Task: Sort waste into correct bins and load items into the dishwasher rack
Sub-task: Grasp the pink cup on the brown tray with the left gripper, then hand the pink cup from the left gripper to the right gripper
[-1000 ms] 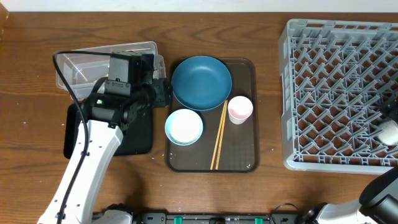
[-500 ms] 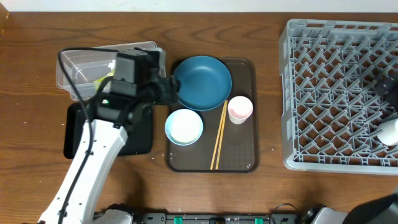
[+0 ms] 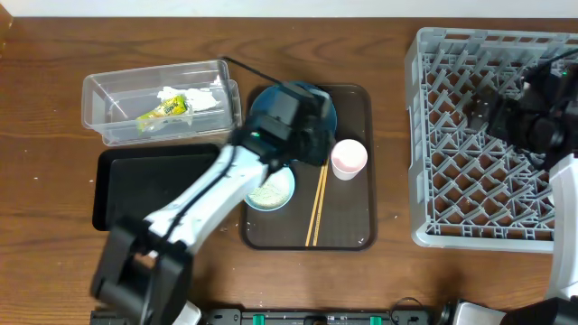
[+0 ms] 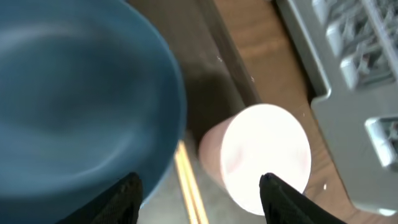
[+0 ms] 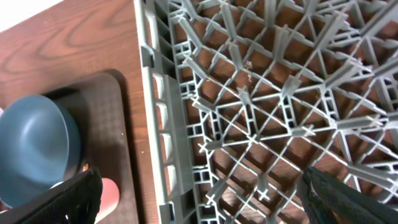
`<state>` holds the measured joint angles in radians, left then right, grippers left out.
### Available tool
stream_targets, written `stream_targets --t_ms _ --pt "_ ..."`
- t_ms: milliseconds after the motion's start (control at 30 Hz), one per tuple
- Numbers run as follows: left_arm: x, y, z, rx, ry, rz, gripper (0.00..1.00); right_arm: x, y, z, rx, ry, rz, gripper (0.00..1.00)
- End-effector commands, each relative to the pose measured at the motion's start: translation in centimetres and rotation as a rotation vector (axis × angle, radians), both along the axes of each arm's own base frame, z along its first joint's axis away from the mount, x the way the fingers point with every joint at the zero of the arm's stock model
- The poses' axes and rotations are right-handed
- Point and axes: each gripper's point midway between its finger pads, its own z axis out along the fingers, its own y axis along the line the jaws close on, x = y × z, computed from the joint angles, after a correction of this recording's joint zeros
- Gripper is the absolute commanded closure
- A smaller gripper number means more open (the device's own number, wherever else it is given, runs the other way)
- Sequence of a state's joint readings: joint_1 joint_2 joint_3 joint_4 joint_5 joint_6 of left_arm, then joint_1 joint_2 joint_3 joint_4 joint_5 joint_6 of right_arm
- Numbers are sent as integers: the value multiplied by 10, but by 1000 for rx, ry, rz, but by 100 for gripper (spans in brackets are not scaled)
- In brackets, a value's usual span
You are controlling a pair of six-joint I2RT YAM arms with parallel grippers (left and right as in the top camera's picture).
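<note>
2 chopsticks point(image 3: 318, 199) lie on the brown tray point(image 3: 352, 226), bench centre, long axis front-to-rear (far ends lean toward the right edge). The left hand point(image 4: 202, 193) is partly open by the pink cup point(image 4: 264, 152); the right hand point(image 5: 199, 199) is spread wide, over the rack point(image 5: 152, 81).

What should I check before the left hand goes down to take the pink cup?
1. Left hand open: ok.
2. Pink cup upright, mouth up: ok.
3. Cup centred between the fingers: not ok, it sits toward one finger.
4. Chopsticks apart from the cup: cannot tell, they lie very close.
5. Light-blue bowl free of rice: not ok, pale grains inside.
6. Right hand open above the dishwasher rack, holding nothing: ok.
</note>
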<state>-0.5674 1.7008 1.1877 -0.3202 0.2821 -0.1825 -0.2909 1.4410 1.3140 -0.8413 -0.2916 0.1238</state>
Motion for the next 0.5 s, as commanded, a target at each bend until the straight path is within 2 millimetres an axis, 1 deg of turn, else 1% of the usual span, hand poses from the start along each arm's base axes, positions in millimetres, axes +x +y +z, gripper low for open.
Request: stream_targets --t_ms 0,33,100,133,200,267,333,400,467 --pt "-4 -15 -24 26 32 -33 37 2 0 1 -44 2 10 1" --pt "-7 -17 -34 37 49 -41 38 2 0 1 -43 4 11 1" --pt "-10 -19 -49 55 82 -44 46 1 0 0 -42 8 10 1" --pt "-12 -20 -54 60 96 -42 54 1 0 0 -42 9 10 1" --pt "-12 -19 -60 66 111 -37 74 1 0 0 -42 9 10 1" --pt "-12 -20 -60 65 109 -37 87 1 0 0 -43 9 10 1" --pt "-10 -18 -53 57 97 -33 94 1 0 0 -43 9 10 1" --pt "-7 -15 -42 42 83 -17 94 1 0 0 -50 7 20 1" --pt "-4 -7 -26 13 79 30 94 1 0 0 -54 7 25 1"
